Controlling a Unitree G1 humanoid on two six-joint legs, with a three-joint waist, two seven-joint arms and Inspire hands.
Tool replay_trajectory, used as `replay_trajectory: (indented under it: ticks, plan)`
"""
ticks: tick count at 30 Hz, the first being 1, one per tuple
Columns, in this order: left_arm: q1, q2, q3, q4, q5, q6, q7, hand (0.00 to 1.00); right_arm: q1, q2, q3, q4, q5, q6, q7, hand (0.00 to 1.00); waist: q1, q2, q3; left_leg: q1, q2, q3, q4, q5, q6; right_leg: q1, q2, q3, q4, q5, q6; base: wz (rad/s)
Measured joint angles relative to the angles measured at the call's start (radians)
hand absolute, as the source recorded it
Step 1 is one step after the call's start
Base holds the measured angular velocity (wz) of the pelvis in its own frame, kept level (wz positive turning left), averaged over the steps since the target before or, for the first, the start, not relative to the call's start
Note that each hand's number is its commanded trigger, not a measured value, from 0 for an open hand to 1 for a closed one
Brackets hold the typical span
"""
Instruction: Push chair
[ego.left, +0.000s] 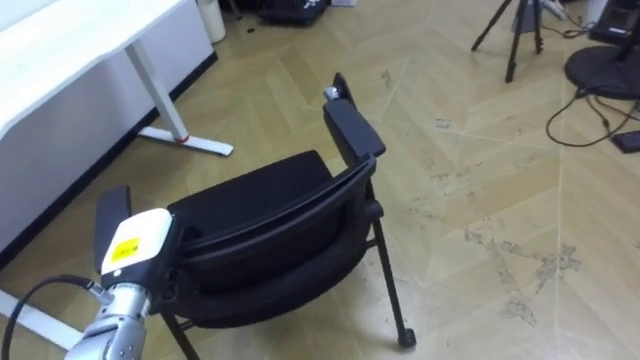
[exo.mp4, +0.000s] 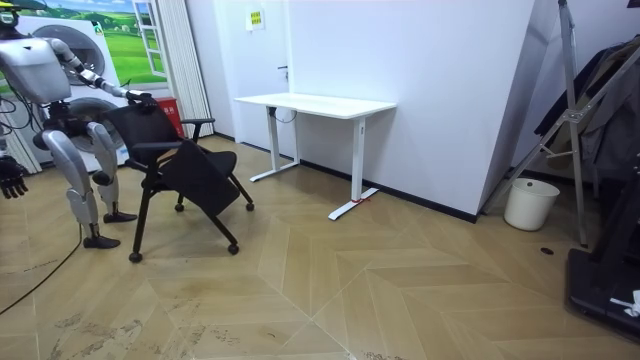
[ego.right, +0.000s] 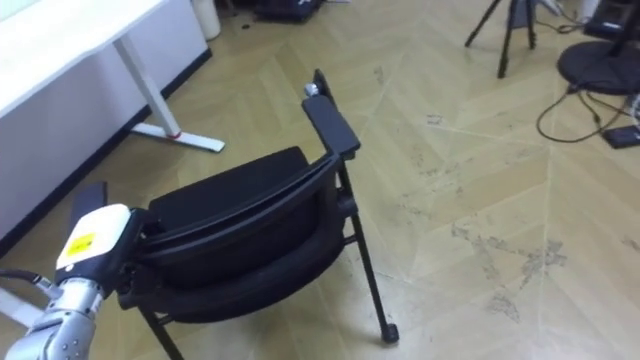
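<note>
A black chair (ego.left: 270, 230) with armrests and small castors stands on the wood floor just in front of me, its backrest nearest me and its seat facing away. My left hand (ego.left: 135, 245) rests on the left end of the backrest's top edge, a white tag with a yellow sticker on its back. In the room view I stand behind the chair (exo.mp4: 180, 160) at the room view's left, left arm stretched out to it (exo.mp4: 140, 98). My right hand (exo.mp4: 12, 178) hangs at my side with relaxed fingers, away from the chair.
A white desk (ego.left: 90, 40) on metal legs stands to my left against the wall (exo.mp4: 315, 103). A tripod (ego.left: 515, 30), a round stand base (ego.left: 605, 70) and floor cables lie ahead to the right. A white bin (exo.mp4: 530, 203) sits by the wall.
</note>
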Motion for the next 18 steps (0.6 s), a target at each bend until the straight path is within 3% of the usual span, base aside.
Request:
replay_trajectory:
  ticks: [4, 7, 12, 18]
  plan:
    - [-0.003, 0.030, 0.012, 0.021, -0.030, -0.006, 0.001, 1.00, 0.011, -0.013, -0.038, -0.024, 0.117, -0.008, -0.029, 0.00, -0.013, -0.010, 0.0022, -0.001, -0.001, 0.019, 0.004, 0.000, 0.001, -0.016, 0.004, 0.021, 0.014, 0.002, 0.000, -0.17]
    - [0.001, 0.044, 0.039, 0.033, -0.037, -0.018, 0.006, 1.00, 0.033, -0.012, -0.159, -0.108, 0.206, -0.033, -0.085, 0.00, -0.037, -0.019, 0.0021, -0.014, -0.007, 0.022, 0.008, -0.002, 0.003, -0.036, 0.002, 0.028, 0.028, -0.002, 0.000, -0.05]
    - [0.001, 0.076, 0.052, 0.075, -0.078, -0.029, 0.055, 1.00, 0.076, -0.013, -0.239, -0.380, 0.281, -0.139, -0.262, 0.00, -0.087, -0.029, 0.0016, -0.024, -0.013, 0.022, 0.013, -0.006, 0.009, -0.047, 0.000, 0.035, 0.030, 0.000, 0.006, -0.02]
    - [0.004, 0.098, 0.081, 0.069, -0.080, -0.012, 0.068, 1.00, 0.073, -0.029, -0.288, -0.646, 0.215, -0.172, -0.512, 0.00, -0.106, -0.050, 0.0011, -0.024, -0.014, 0.036, 0.010, -0.010, 0.010, -0.056, 0.004, 0.046, 0.033, -0.003, 0.011, -0.05]
